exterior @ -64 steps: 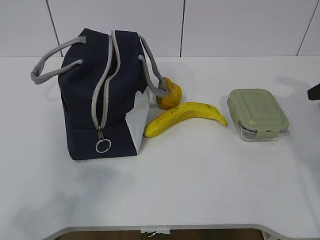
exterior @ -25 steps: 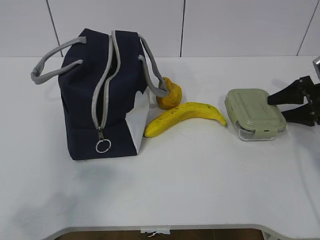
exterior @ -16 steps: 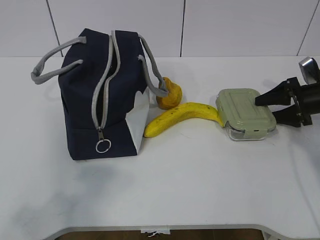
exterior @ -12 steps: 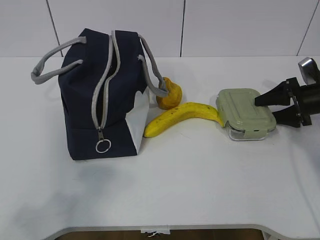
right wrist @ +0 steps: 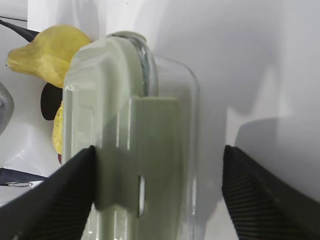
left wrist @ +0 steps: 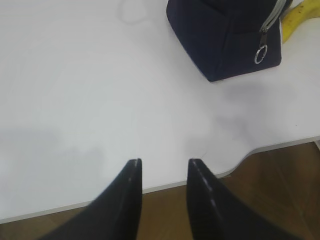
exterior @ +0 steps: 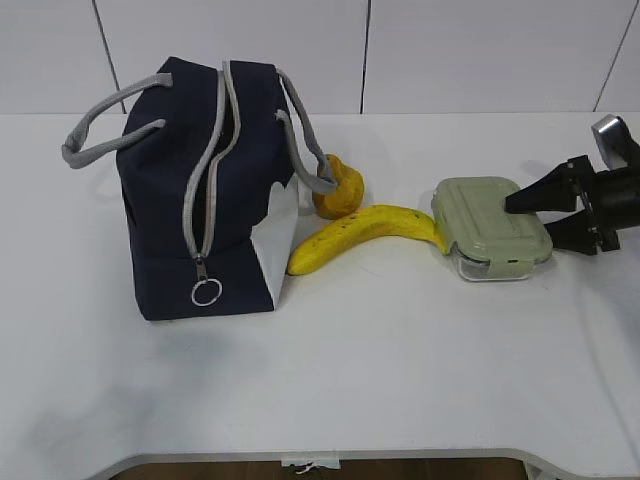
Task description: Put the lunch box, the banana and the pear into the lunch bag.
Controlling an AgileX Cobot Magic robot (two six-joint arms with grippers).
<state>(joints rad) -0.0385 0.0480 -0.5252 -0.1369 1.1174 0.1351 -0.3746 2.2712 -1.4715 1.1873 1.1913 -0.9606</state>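
The lunch box [exterior: 491, 228] is seen on the white table [exterior: 400, 370], at three o'clock from the lunch bag [exterior: 205, 190], its left corner touching the tip of the banana [exterior: 368, 232]. The pear [exterior: 338, 188] is tucked at twelve o'clock from the banana, beside the bag. The right gripper [exterior: 540, 215] is spread wide, its jaws set around the box's right end, one against the lid; no firm grasp is shown. The left gripper [left wrist: 164, 167] is held partly open over bare table, grasping nothing.

White table [exterior: 400, 380], lunch bag [exterior: 200, 200], pear [exterior: 340, 190], banana [exterior: 365, 235], lunch box [exterior: 490, 228]
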